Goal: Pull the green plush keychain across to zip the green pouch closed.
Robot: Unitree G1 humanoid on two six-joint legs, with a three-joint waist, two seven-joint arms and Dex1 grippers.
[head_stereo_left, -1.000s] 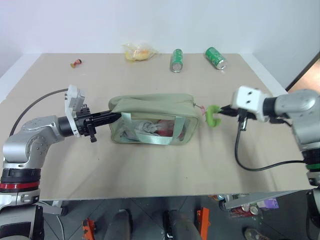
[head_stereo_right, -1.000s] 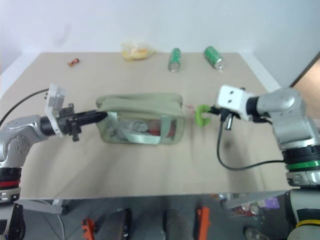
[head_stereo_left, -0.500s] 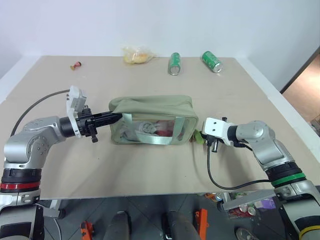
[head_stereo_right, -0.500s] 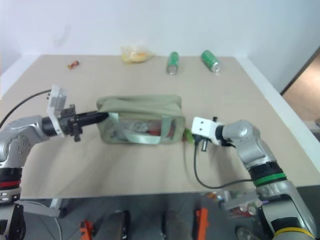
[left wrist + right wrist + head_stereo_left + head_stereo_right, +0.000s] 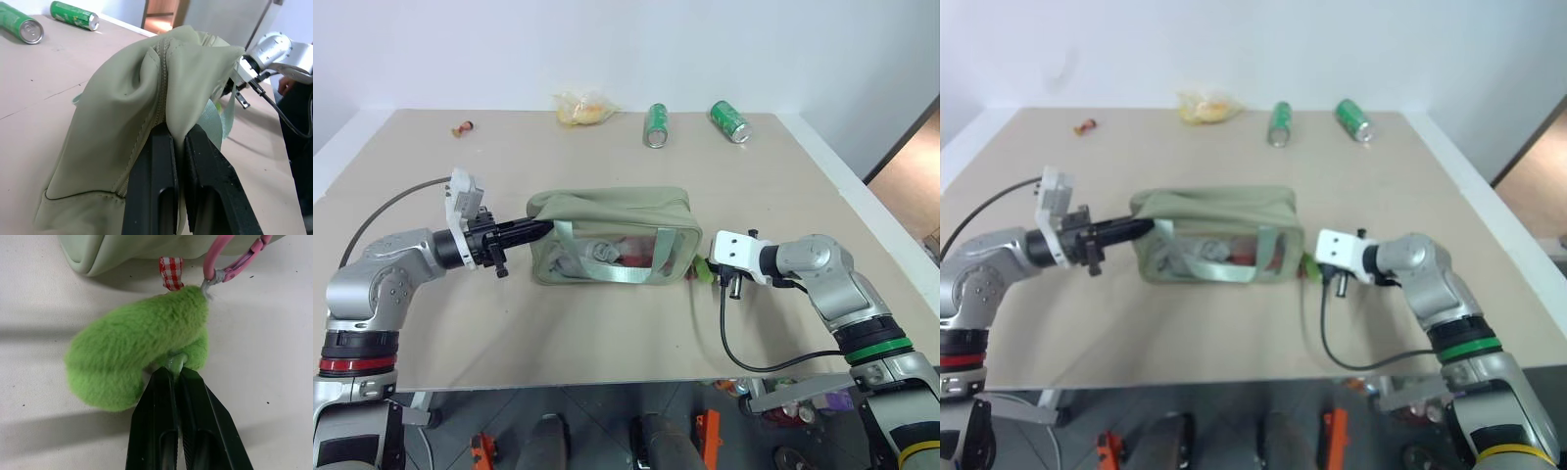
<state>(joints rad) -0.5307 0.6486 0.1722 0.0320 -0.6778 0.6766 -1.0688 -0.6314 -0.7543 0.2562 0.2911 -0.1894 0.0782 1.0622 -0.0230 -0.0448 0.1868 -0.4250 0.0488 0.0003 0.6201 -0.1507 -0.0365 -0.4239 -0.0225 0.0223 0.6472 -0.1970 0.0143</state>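
The pale green pouch (image 5: 612, 235) lies mid-table with its clear side panel facing me. My left gripper (image 5: 536, 230) is shut on the fabric at its left end, and the left wrist view shows the black fingers (image 5: 156, 171) pinching the pouch (image 5: 127, 112) by the zipper seam. The lime-green plush keychain (image 5: 132, 360) rests on the table at the pouch's lower right corner. It hangs from a pink clip (image 5: 230, 259). My right gripper (image 5: 177, 374) is shut on the keychain (image 5: 701, 270).
Two green cans (image 5: 657, 124) (image 5: 730, 120), a yellow bag (image 5: 582, 108) and a small red item (image 5: 463, 125) lie along the table's far edge. A black cable (image 5: 744, 357) loops from my right wrist over the table's near edge.
My right gripper has sunk with the keychain, from level with the pouch's top down to the table by its right end. The left gripper has kept its grip in place.
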